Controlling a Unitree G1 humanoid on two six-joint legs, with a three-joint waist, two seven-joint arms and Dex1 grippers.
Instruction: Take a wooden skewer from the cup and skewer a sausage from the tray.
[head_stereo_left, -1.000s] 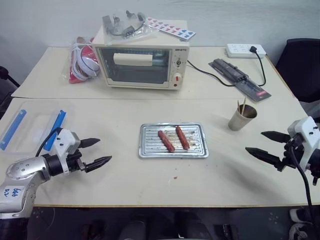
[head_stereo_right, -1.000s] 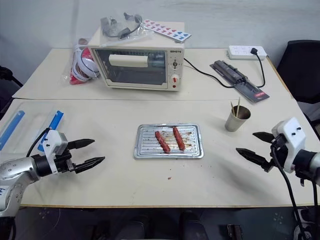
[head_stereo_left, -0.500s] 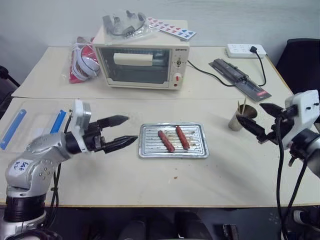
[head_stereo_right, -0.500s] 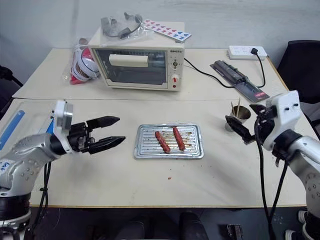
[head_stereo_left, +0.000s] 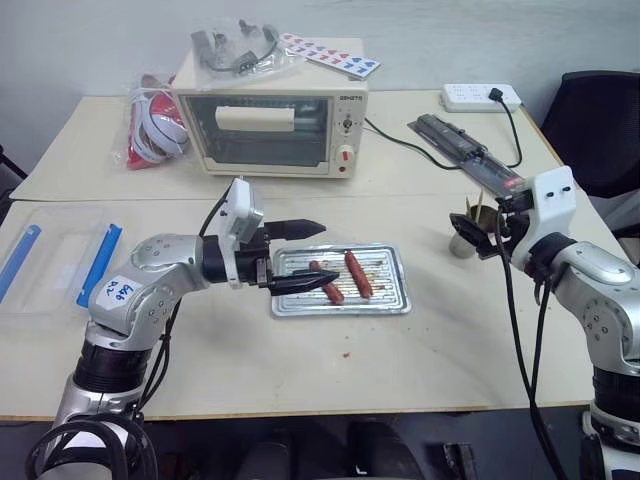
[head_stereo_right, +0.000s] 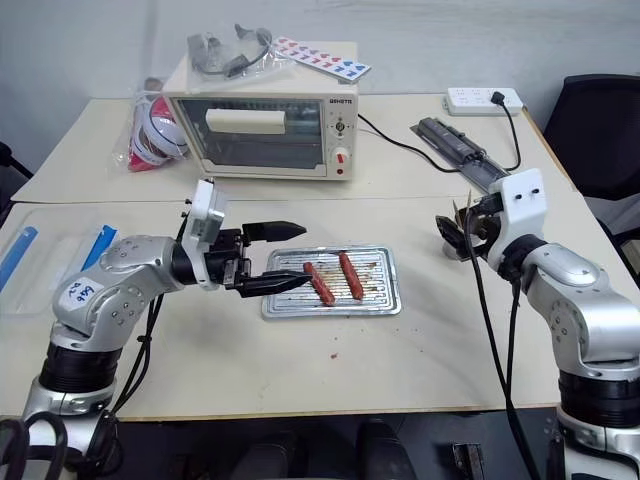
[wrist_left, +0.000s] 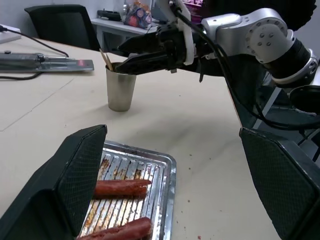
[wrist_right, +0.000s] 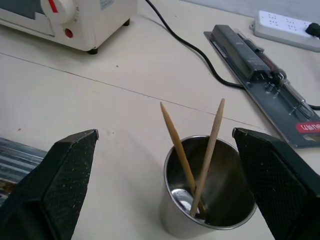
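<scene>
The silvery tray (head_stereo_left: 392, 300) lies mid-table with two reddish-brown sausages (head_stereo_left: 326, 281) (head_stereo_left: 357, 273) side by side on it. My left gripper (head_stereo_left: 325, 256) hovers open over the tray's left end, its fingertips well above the sausages. The small cup (wrist_right: 210, 210) stands right of the tray with two wooden skewers (wrist_right: 178, 150) leaning in it. My right gripper (head_stereo_left: 478, 236) is open just beside the cup on its right, level with the rim, with the skewer tips between its fingers (wrist_right: 70, 170) and nothing gripped.
A toaster oven (head_stereo_left: 270, 125) stands at the back, with a power strip (head_stereo_left: 480, 96) and a black device (head_stereo_left: 468, 152) behind the cup. A clear plastic box with blue clips (head_stereo_left: 50, 262) lies at the far left. A black chair (head_stereo_left: 600, 120) stands beyond the right edge.
Both arms have risen from the table's front edge and swung inward. The left gripper went right to the tray; the right gripper went forward and left to the cup. Both stayed open.
</scene>
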